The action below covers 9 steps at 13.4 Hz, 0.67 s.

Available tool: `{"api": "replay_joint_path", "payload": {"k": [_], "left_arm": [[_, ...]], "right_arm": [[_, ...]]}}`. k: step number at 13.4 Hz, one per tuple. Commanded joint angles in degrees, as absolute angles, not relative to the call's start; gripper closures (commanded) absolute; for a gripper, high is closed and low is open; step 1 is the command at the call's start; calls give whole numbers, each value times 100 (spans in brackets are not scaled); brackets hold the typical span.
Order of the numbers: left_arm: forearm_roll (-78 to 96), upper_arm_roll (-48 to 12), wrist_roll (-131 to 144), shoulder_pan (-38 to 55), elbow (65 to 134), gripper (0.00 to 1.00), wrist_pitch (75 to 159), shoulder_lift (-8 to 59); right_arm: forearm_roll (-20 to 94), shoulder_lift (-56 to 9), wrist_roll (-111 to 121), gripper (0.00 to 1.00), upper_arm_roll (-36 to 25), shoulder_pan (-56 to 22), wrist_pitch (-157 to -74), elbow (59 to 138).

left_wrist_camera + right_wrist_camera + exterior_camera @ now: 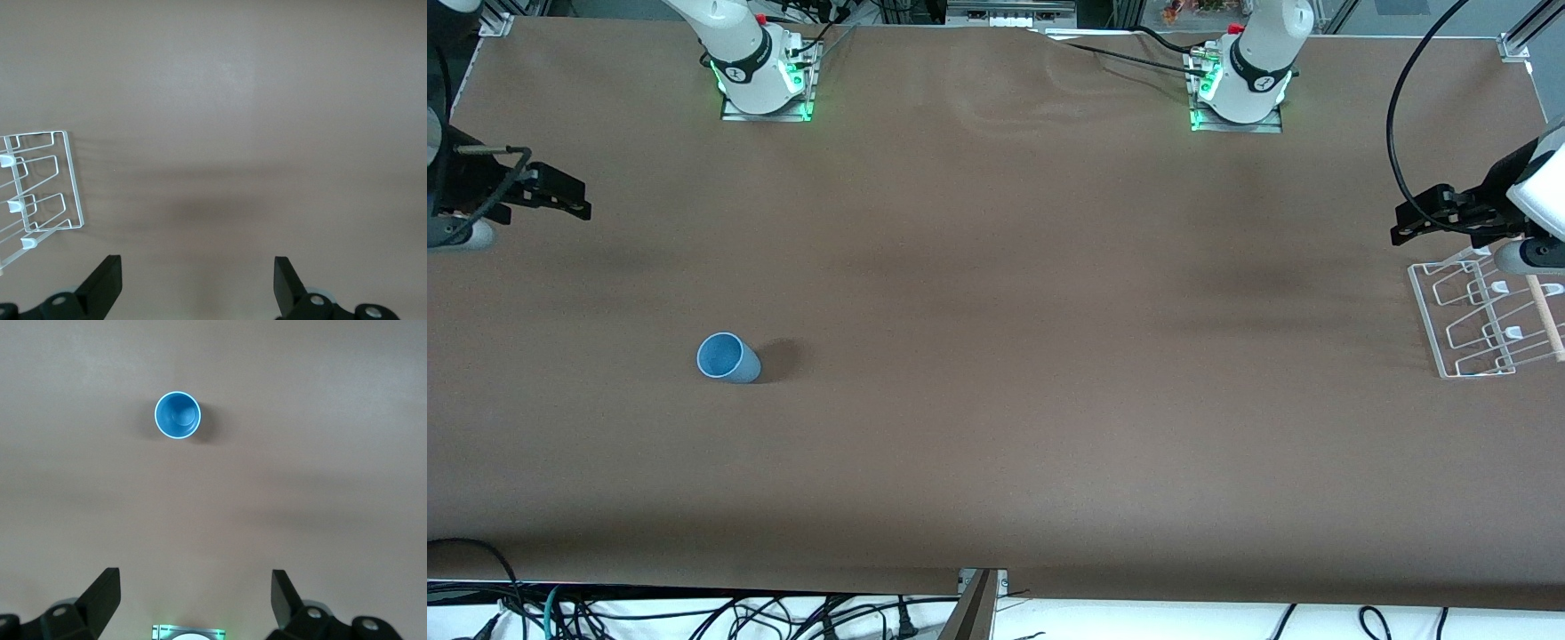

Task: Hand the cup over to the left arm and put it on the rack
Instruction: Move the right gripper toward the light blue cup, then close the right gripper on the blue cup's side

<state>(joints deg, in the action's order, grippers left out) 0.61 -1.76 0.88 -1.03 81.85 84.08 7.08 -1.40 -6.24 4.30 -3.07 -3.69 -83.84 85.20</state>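
So my right gripper [193, 600] is spread wide, hovering up by the right arm's end of the table. One cup [727, 357] stands upright, well in from that edge, toward the front. I'd drop straight over it and pinch mid-wall. My left gripper [197, 283], spread too, waits high beside the one rack [1476, 320].

Robotics lab: brown-covered table [996, 427], two bolted arm bases with green lights [767, 84] [1238, 89], aluminium framing [1522, 36] at the corners, loose cables [694, 613] along the table's near edge.
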Motion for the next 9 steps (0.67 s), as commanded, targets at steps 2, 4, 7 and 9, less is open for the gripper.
{"api": "replay_joint_path", "payload": {"k": [2, 4, 7, 9], "left_arm": [[141, -185, 132, -105, 8104, 0, 8341, 686], [141, -176, 132, -105, 8104, 0, 8350, 686], [132, -176, 132, -105, 8104, 0, 8350, 686], [132, -167, 132, -105, 8104, 0, 8350, 686]], "right_arm": [[-246, -1018, 360, 0, -264, -299, -8901, 8866], [-237, -1203, 378, 0, -264, -273, -9419, 9174], [-193, -1774, 369, 0, -255, -290, -10288, 9543], [-176, -1933, 369, 0, -255, -264, -11088, 10017]]}}
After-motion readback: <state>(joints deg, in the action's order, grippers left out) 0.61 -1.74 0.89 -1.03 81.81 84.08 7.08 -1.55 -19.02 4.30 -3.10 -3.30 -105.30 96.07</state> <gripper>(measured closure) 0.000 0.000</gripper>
